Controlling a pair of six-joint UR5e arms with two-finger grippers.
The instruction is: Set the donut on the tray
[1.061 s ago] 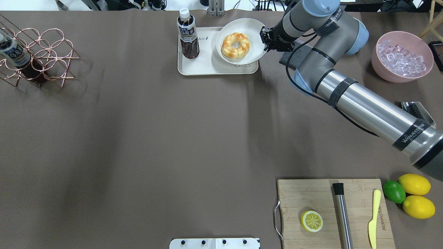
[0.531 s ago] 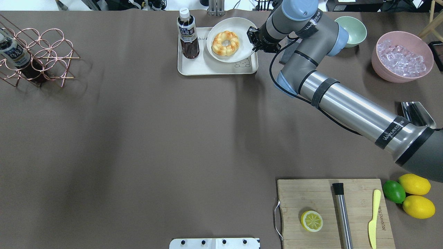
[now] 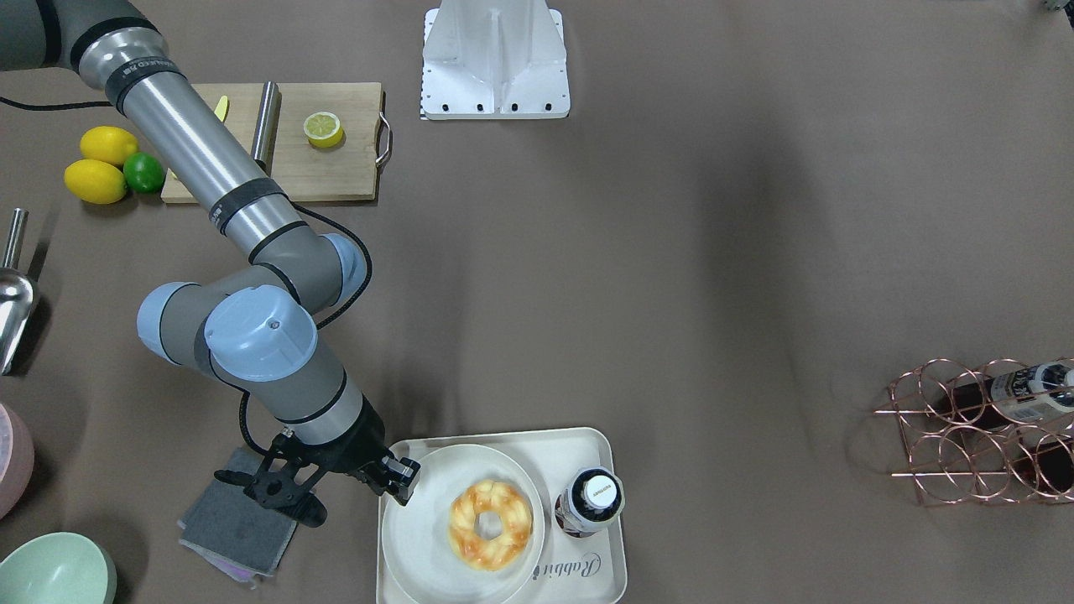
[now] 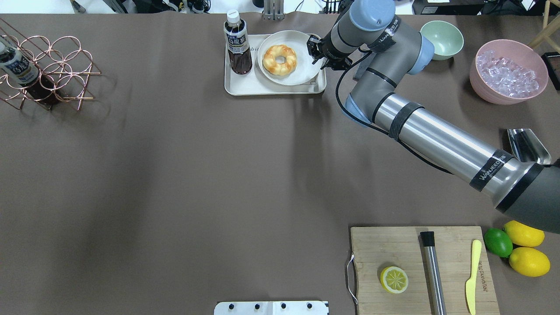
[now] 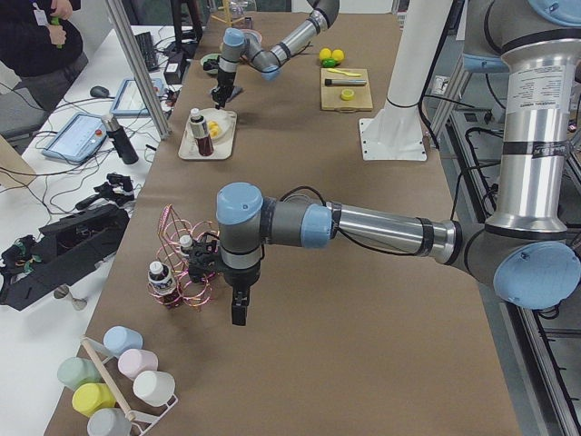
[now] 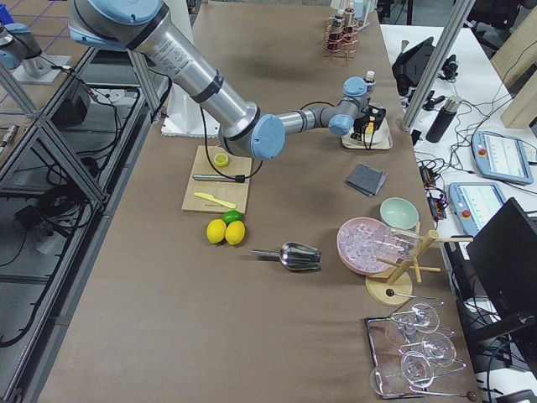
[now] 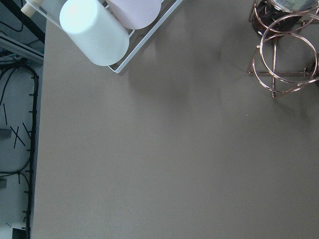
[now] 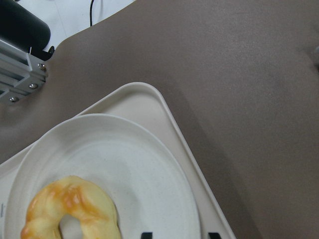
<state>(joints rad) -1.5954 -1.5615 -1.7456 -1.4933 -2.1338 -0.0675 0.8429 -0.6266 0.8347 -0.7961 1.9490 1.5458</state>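
Note:
The donut (image 4: 279, 59), golden with orange-brown patches, lies on a round off-white plate (image 4: 302, 73). The plate rests on the cream tray (image 4: 245, 85) at the table's far side. My right gripper (image 4: 314, 51) is at the plate's right rim and open. The front-facing view shows the same: gripper (image 3: 405, 480), plate (image 3: 419, 537), donut (image 3: 491, 524), tray (image 3: 587, 445). In the right wrist view the donut (image 8: 70, 209) and the tray corner (image 8: 164, 107) show. My left gripper (image 5: 238, 313) hangs near a wire rack, far from the tray; I cannot tell whether it is open.
A dark drink bottle (image 4: 237, 43) stands on the tray's left part. A grey cloth (image 3: 235, 512), green bowl (image 4: 442, 39) and pink ice bowl (image 4: 507, 72) lie right of the tray. A cutting board (image 4: 422, 267) with a lemon half (image 4: 393, 280) lies near the robot.
My right gripper has carried the plate with the donut leftward and down. The plate now lies within the tray's rim beside the bottle.

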